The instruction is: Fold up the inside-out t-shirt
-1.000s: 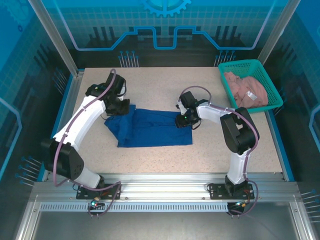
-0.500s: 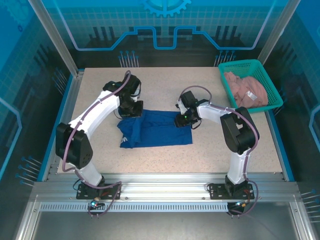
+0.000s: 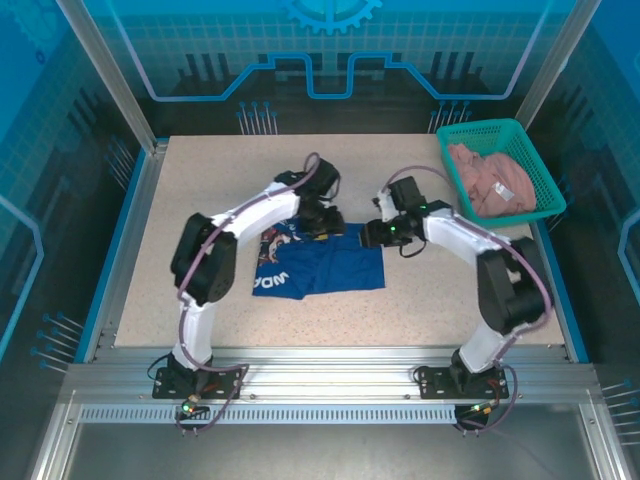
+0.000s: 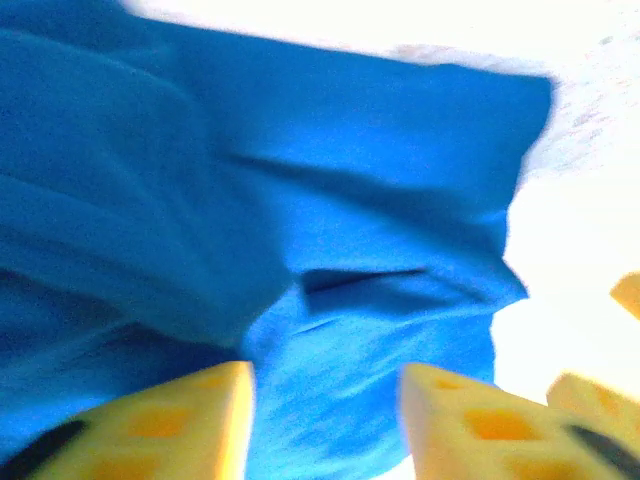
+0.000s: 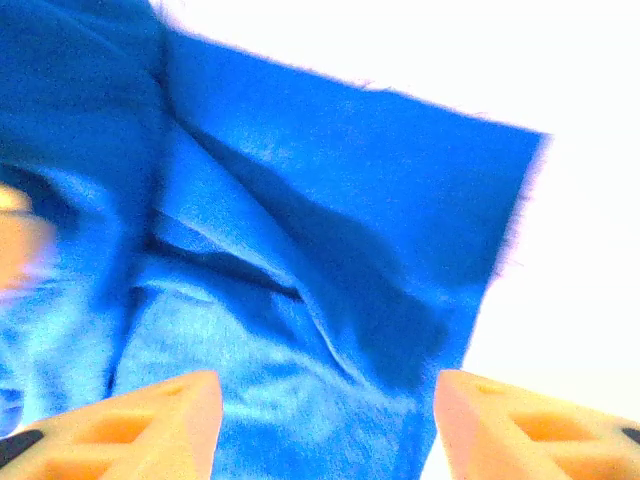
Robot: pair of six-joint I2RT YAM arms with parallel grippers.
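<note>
Looking like a robot lab. Sitting shut inside see-through blue walls (image 3: 40, 200), with a gear sign (image 3: 330, 10) showing on the back one. Resting on shiny metal rails (image 3: 330, 385) along the near edge. Keeping a white left arm (image 3: 250, 212) and a white right arm (image 3: 455, 235) bolted there side by side. Reaching out over a speckled table (image 3: 330, 320), with a green basket (image 3: 480, 126) sitting in the far right corner.
</note>
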